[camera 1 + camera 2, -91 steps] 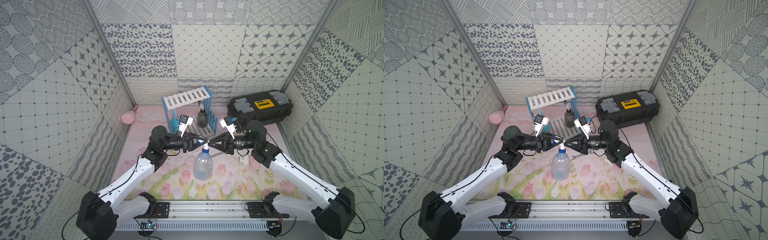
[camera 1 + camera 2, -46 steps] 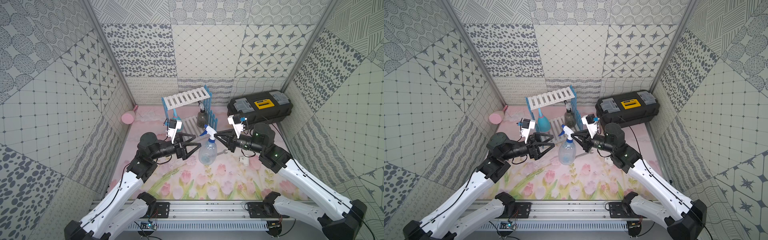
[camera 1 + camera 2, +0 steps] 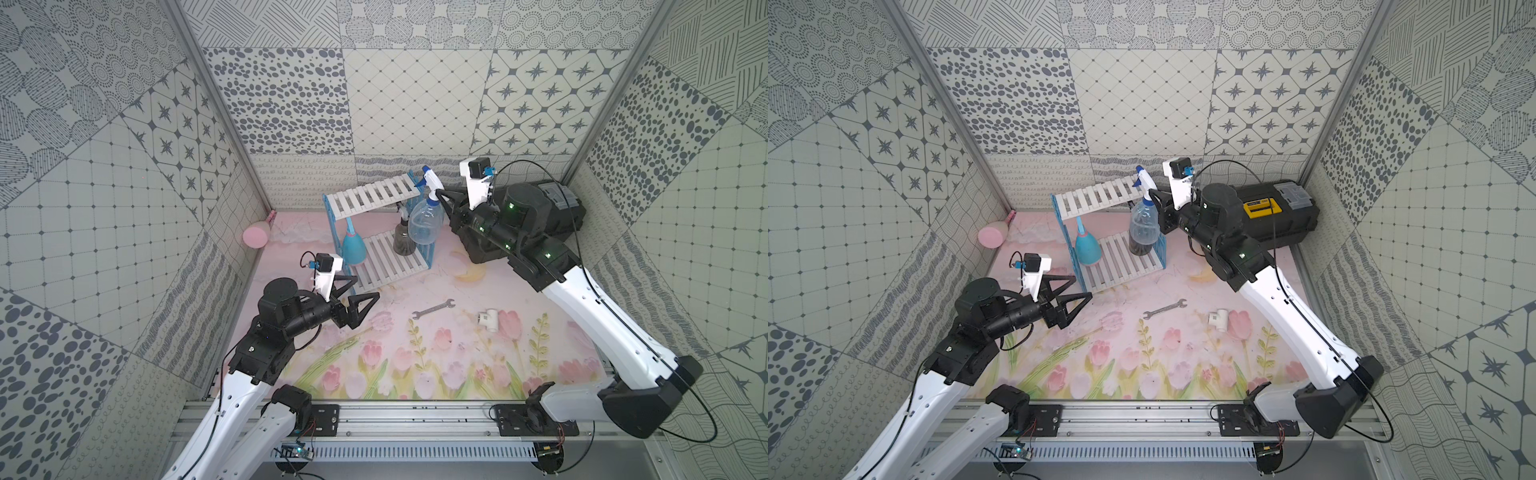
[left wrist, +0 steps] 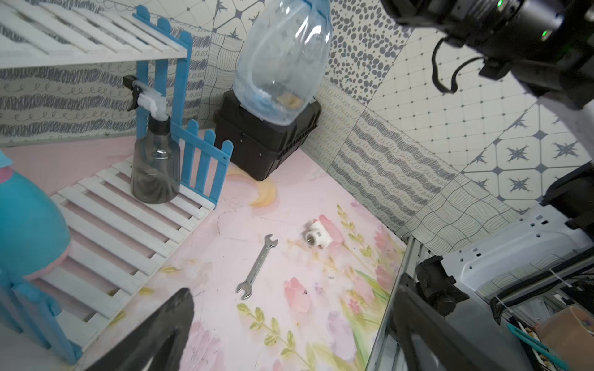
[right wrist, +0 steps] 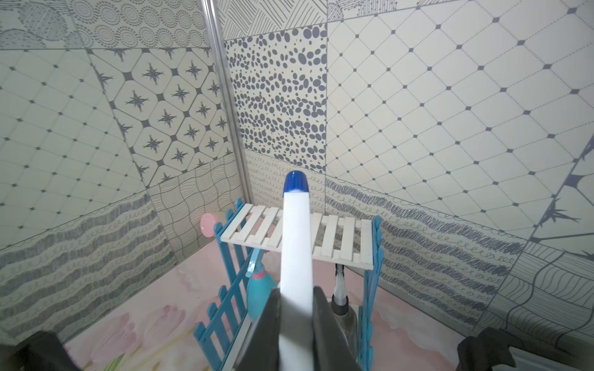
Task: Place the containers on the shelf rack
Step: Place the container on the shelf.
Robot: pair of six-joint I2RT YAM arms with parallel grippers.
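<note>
My right gripper (image 3: 441, 196) (image 5: 296, 308) is shut on the white spray head of the clear bottle with the blue collar (image 3: 426, 224) (image 3: 1143, 226). It holds the bottle in the air by the right end of the shelf rack's (image 3: 374, 199) (image 5: 337, 237) top shelf. The teal cone bottle (image 3: 353, 249) (image 4: 25, 218) and the smoky dark bottle (image 4: 156, 167) (image 5: 344, 308) stand on the lower shelf. A cream-pink cone bottle (image 3: 255, 237) (image 3: 992, 237) lies by the left wall. My left gripper (image 3: 366, 286) (image 4: 292, 298) hangs open and empty in front of the rack.
The black toolbox (image 3: 1275, 208) (image 4: 263, 144) sits right of the rack, partly behind my right arm. A wrench (image 3: 433, 308) (image 4: 257, 266) and a white pipe fitting (image 3: 488, 319) (image 4: 316, 236) lie on the flowered mat mid-table.
The left gripper let go of the clear bottle, opened wide and drew back to the left. The right gripper carried the bottle up and back to the rack's top shelf.
</note>
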